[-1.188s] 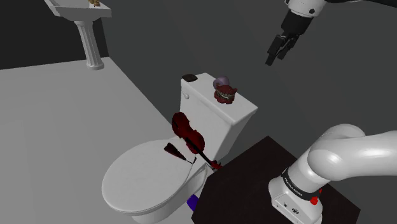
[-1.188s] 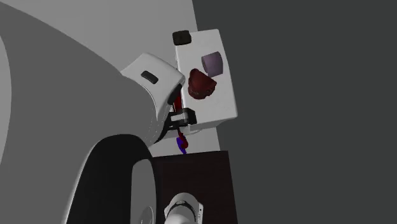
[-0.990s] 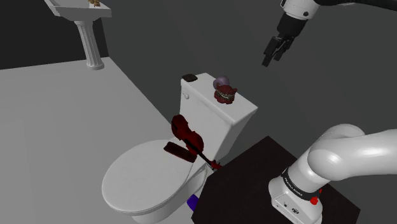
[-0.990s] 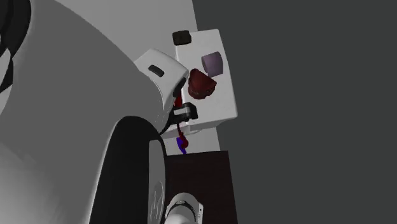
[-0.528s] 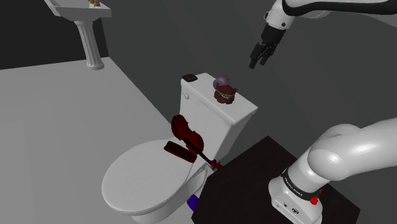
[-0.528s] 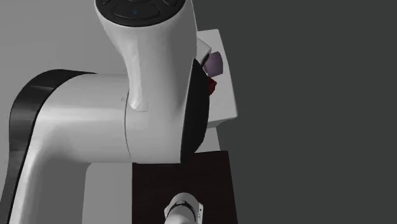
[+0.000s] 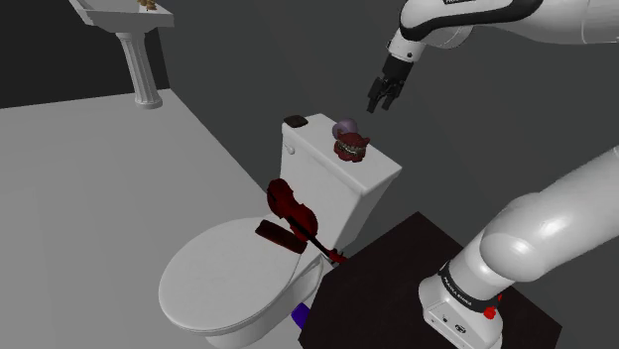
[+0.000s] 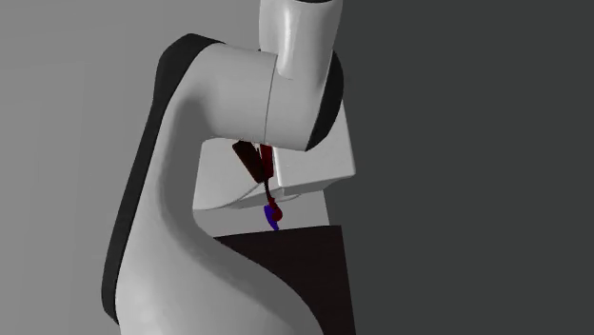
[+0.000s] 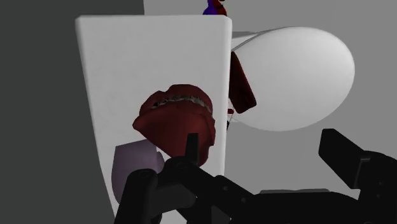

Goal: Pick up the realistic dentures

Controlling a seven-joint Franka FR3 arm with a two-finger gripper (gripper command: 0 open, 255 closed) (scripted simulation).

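The dentures [image 7: 351,149] are dark red gums with a row of teeth, lying on the white toilet tank lid [image 7: 315,151]. In the wrist view the dentures [image 9: 177,121] lie just ahead of the fingers on the tank lid [image 9: 127,70]. My gripper [image 7: 379,102] hangs in the air above them, a little towards the shoulder view's right, touching nothing. Its black fingers [image 9: 348,158] stand apart, so the gripper [image 9: 245,181] is open and empty. In the second exterior view my arm [image 8: 238,105] covers the dentures.
A pale purple round thing [image 7: 344,128] sits right behind the dentures, and a small black object [image 7: 295,122] lies at the lid's far corner. A dark red violin [image 7: 292,210] leans against the tank over the closed toilet lid [image 7: 213,283]. A pedestal sink [image 7: 139,50] stands far left; the dark stand [image 7: 417,268] is below.
My arm has swung towards the shoulder view's left and come down nearer the tank. In the second exterior view it now blocks the dentures. The fingers stayed apart.
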